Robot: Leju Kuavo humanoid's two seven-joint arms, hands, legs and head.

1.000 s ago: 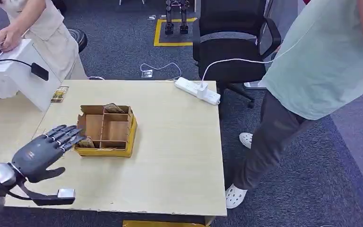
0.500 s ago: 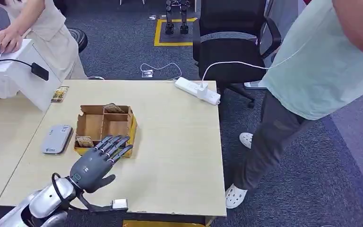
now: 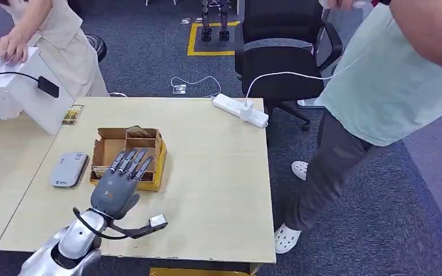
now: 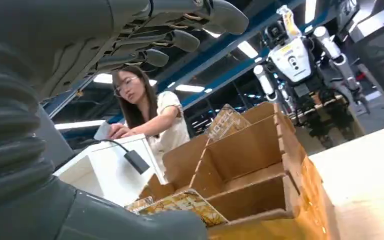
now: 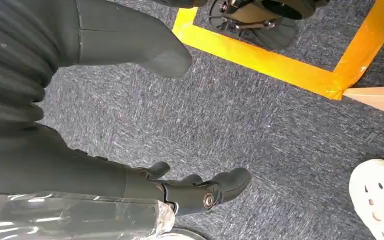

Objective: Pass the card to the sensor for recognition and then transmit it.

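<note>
A compartmented cardboard box (image 3: 144,155) stands on the table. One patterned card (image 3: 100,171) lies in its near-left compartment and another card (image 3: 137,131) leans in a back one. My left hand (image 3: 117,187) hovers over the box's near edge, fingers straight and apart, holding nothing. From the left wrist view the near card (image 4: 181,202) lies between the thumb (image 4: 130,222) and the fingers (image 4: 180,40), untouched, with the back card (image 4: 225,120) upright beyond. The grey sensor (image 3: 69,169) lies to the left of the box. My right hand (image 5: 145,182) hangs over the carpet, holding nothing.
A third card (image 3: 72,114) lies near a white stand (image 3: 31,92) at the table's far left, where a person works. A power strip (image 3: 240,110) sits on the far edge. Another person stands close at the table's right side, beside an office chair (image 3: 282,57).
My left hand has swung right from above the sensor, uncovering it, then reached forward over the box's near compartments. The cards have not moved.
</note>
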